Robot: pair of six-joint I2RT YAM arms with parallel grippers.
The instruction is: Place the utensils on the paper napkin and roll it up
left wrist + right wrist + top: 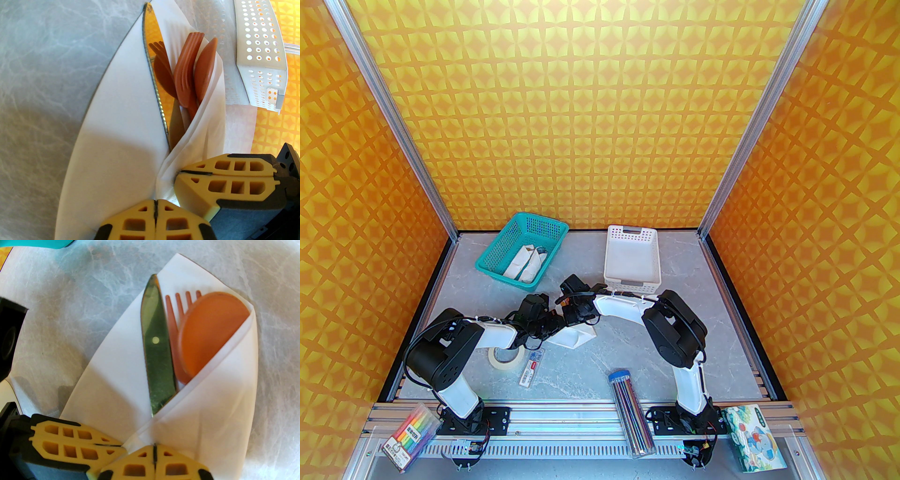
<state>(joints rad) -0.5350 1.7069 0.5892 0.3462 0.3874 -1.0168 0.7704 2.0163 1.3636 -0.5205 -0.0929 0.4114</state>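
While the right gripper [154, 447] and the left gripper [119, 445] sit clenched at the middle of the napkin [112, 371], the right wrist view shows one napkin and three utensils [164, 361] at centre frame. One knife [155, 345] lies left of centre, tip toward the top. One fork [173, 317] lies just beside it on the right, and one spoon [208, 333] overlaps the fork, its round bowl covering some tines. A flap of the napkin is folded across from the right, hiding all three handles. The right gripper stands at bottom centre, its two fingers pressed together, tips touching the fold's lower end. The left gripper lies at lower left, also closed, tips at the same spot. Whether either has paper between its fingers I cannot tell.

From the left wrist, the same three pieces stand in the fold at upper centre, and one white tray [260, 46] sits at upper right.

In the top view the napkin lies at centre frame on the table [628, 347], under the two wrists. Above it stand one teal basket [496, 241] at upper left, holding what look like two white rolls [525, 267], and the tray to its right. Lower down lie one tape roll [519, 361], one clear case [532, 368], one pencil tube [630, 412], one marker pack [412, 436] and one tissue pack [752, 436].
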